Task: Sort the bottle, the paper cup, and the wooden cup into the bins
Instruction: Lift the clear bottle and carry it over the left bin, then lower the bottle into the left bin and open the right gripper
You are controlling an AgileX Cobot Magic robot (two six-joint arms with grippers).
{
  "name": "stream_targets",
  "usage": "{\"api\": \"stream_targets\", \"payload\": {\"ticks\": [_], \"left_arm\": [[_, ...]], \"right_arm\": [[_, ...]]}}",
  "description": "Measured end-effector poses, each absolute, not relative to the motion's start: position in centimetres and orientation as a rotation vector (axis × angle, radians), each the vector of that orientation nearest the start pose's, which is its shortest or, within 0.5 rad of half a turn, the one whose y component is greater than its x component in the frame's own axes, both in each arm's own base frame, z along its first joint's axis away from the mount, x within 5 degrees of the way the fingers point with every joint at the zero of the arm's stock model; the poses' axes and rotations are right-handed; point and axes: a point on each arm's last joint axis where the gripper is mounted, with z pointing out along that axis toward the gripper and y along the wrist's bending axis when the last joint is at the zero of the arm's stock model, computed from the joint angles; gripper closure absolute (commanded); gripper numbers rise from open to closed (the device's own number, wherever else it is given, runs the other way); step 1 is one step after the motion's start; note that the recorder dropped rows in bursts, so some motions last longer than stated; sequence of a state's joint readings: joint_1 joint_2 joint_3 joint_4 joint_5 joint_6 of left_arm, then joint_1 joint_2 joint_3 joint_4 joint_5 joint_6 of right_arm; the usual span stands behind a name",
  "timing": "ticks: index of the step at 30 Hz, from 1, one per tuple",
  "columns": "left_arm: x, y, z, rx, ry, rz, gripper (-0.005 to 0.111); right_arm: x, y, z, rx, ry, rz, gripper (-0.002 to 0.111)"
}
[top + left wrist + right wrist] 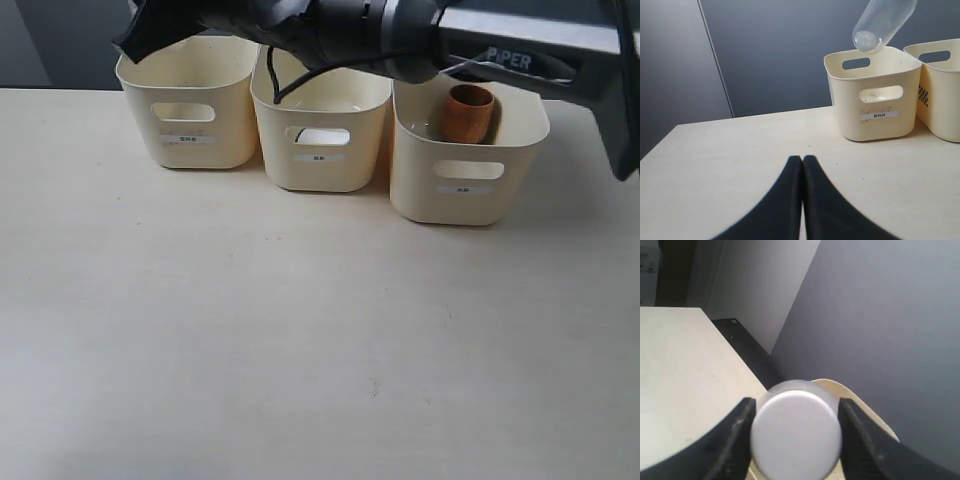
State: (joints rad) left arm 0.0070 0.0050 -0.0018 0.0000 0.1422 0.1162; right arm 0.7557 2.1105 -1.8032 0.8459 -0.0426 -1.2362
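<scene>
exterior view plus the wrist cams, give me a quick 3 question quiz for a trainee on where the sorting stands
1. True or false: the wooden cup sits in the rightmost bin of the exterior view.
2. The right gripper is closed on: A) the wooden cup B) the bottle C) nothing
3. Fill in: the left gripper has its jaws ___ (open or shut) and holds nothing.

Key: 1 true. 2 B, the fingers sit either side of the white cap. 3 shut.
</scene>
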Motion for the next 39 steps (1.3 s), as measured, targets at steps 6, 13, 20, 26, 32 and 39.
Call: {"api": "stream_targets", "payload": {"ticks": [6, 13, 20, 26, 32, 39], "left_arm": [[5.7, 0.0, 20.1, 0.089, 1.627, 0.095, 0.107], [5.7, 0.0, 20.1, 0.089, 1.627, 0.095, 0.107], [5.7, 0.0, 20.1, 0.089, 1.627, 0.095, 0.107], [5.7, 0.0, 20.1, 0.089, 1.627, 0.095, 0.107], [5.7, 0.0, 20.1, 0.089, 1.627, 0.095, 0.107], [5.7, 0.0, 20.1, 0.089, 1.627, 0.095, 0.107]], "right_arm": [[39.7, 34.4, 26.8, -0.898, 1.584, 0.239, 0.109], [40.4, 34.5, 24.5, -0.907, 1.628, 0.235, 0.109], [40.7, 34.6, 23.4, -0.896, 1.648, 0.226, 0.109], [40.7, 34.5, 23.4, -0.888, 1.647, 0.224, 0.109], [40.8, 34.5, 23.5, -0.884, 1.647, 0.222, 0.109], [40.9, 34.5, 23.3, -0.865, 1.647, 0.212, 0.099]]}}
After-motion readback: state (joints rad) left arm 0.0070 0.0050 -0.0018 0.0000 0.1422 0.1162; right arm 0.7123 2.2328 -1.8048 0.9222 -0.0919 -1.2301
